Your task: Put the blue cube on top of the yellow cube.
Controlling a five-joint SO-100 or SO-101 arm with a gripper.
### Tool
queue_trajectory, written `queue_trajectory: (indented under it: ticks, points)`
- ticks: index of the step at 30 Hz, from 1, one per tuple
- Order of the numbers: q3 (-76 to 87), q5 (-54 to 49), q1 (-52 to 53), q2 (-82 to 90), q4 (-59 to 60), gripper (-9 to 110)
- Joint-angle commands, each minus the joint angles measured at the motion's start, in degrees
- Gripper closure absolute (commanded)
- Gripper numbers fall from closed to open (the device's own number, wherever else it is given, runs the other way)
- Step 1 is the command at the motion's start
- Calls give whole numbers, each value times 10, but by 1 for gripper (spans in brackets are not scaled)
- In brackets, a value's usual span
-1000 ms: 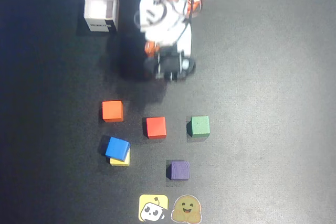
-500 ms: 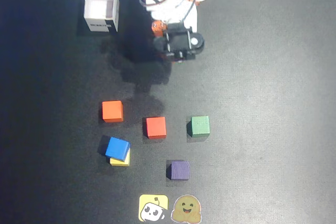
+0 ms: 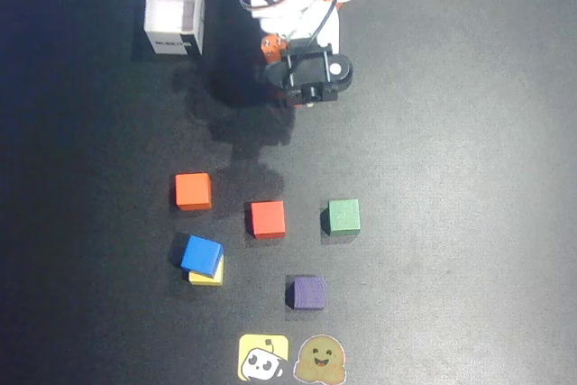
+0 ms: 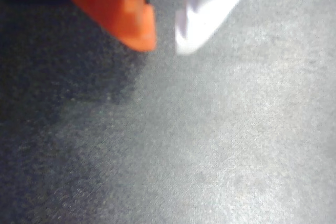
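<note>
In the overhead view the blue cube (image 3: 201, 254) rests on top of the yellow cube (image 3: 208, 276), turned a little and shifted up-left, so only a strip of yellow shows. My gripper (image 3: 271, 50) is folded back near the arm's base at the top, far from both cubes. In the wrist view my gripper (image 4: 165, 45) shows an orange finger (image 4: 123, 9) and a white finger (image 4: 210, 9) with only a narrow gap between the tips. Nothing is held. No cube shows in the wrist view, only dark mat.
An orange cube (image 3: 193, 190), a red cube (image 3: 268, 219), a green cube (image 3: 343, 216) and a purple cube (image 3: 309, 292) lie on the black mat. A white open box (image 3: 174, 13) stands at the top left. Two stickers (image 3: 263, 356) sit at the bottom edge.
</note>
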Motion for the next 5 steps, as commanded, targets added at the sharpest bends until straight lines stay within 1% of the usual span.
queue_trajectory:
  ticks: [1,5]
  points:
    - [-4,-4,-1,4,3,100]
    - [-4,-4,-1,4,3,100]
